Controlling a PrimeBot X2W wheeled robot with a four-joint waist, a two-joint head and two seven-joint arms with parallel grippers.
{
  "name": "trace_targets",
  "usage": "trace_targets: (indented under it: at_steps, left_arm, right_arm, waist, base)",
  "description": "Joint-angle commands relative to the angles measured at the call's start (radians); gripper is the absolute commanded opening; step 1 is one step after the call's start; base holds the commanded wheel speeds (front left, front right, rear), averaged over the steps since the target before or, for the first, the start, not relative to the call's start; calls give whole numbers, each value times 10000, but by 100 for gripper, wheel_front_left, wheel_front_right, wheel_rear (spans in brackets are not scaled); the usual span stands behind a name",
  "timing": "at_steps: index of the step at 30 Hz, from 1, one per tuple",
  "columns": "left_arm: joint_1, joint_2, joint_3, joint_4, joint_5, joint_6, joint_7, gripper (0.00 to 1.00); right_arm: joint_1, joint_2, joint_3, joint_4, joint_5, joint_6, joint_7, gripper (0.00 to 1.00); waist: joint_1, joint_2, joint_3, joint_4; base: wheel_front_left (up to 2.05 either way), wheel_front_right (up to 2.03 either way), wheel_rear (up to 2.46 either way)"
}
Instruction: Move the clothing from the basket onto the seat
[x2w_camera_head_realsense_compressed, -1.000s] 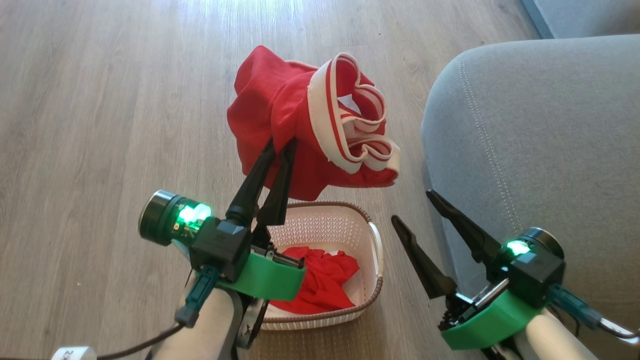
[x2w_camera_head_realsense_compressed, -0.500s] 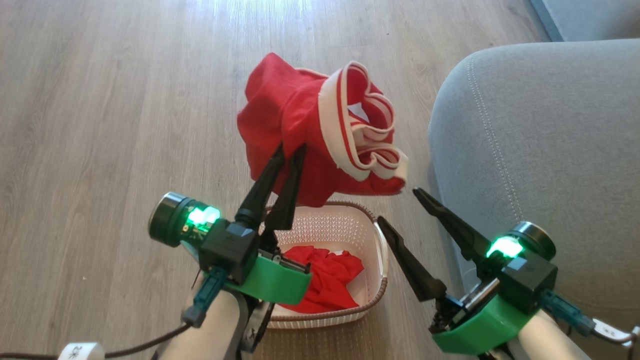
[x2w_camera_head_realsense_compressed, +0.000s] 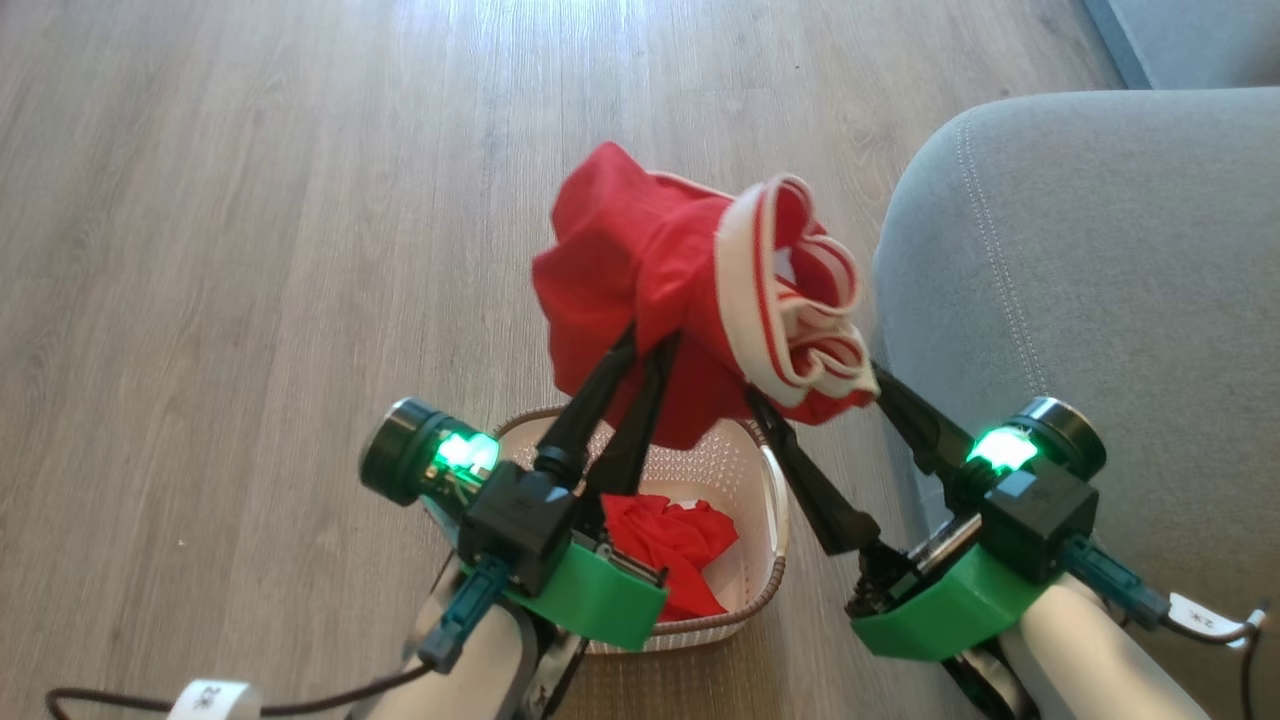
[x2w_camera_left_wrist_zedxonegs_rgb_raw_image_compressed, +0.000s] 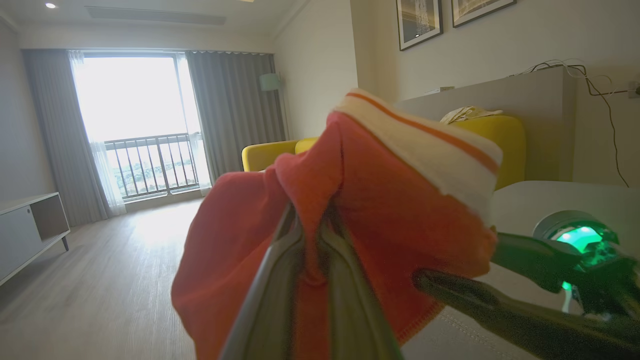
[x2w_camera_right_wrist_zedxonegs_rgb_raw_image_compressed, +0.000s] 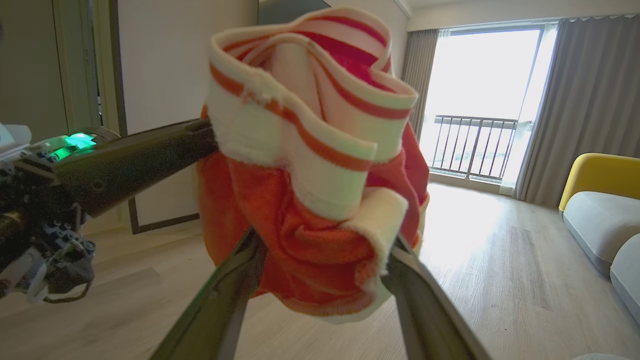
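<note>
Our left gripper is clamped on the striped garment, which we hold in the air above the basket, over its far rim. Our right gripper stands wide apart above the basket's right edge, its fingers either side of the garment's hanging folds; we cannot tell whether they press it. The plain garment lies inside the basket. The seat stands just right of the basket.
</note>
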Motion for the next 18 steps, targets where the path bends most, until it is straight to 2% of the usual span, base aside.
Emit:
trace_targets:
  at_steps: [1,18]
  left_arm:
    - [-499,-62,224,-309,-97,-17,-95,0]
    - [-544,-62,-795,-165,-300,-123,-95,0]
  right_arm:
    - [-443,115,17,-246,-107,-2,-23,100]
    - [-778,766,-169,443,-663,-2,-23,100]
  waist:
    - [0,0,-7,19]
    - [0,0,-101,202]
  base:
    - [0,0,0]
    - [0,0,0]
